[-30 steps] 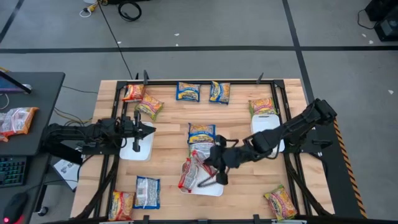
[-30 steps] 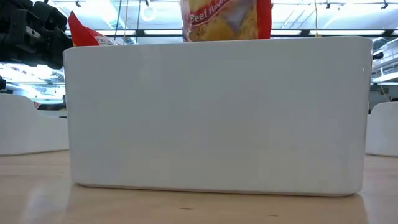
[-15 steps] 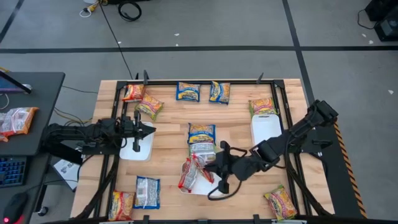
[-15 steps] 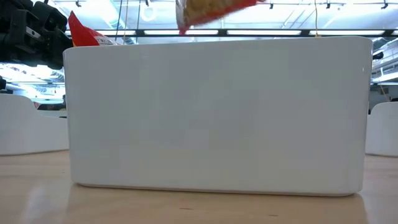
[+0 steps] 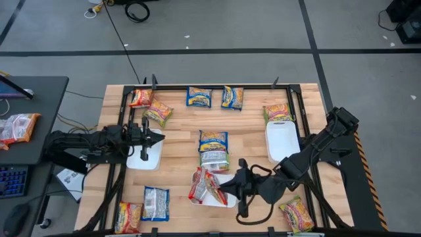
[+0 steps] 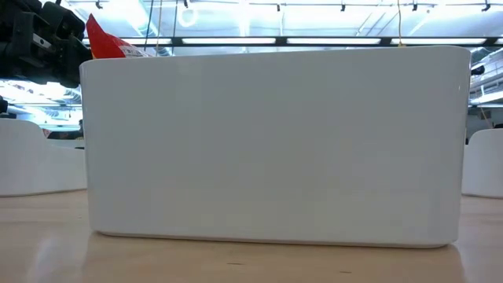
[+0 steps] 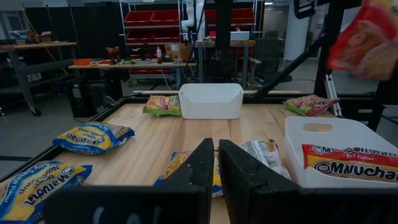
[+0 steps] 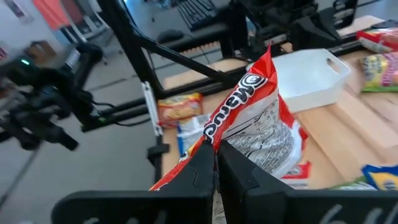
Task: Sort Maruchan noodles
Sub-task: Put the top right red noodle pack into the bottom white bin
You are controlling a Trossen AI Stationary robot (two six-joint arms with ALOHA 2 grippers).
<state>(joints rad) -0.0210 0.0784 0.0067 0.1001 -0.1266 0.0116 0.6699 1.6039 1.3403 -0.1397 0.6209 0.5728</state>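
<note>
The worktop (image 5: 177,148) is carrying three white trays inside a black frame, with bare wood lying open between them. The right gripper (image 5: 222,187) is hovering over the middle tray (image 5: 225,201) near the front edge, jaws clamped on a red-and-silver packet (image 5: 212,186). The left gripper (image 5: 158,138) is waiting over the left tray (image 5: 152,160), jaws together and empty. Remaining Maruchan noodles (image 5: 198,97) are lying along the far edge, at the front corners, and at centre.
</note>
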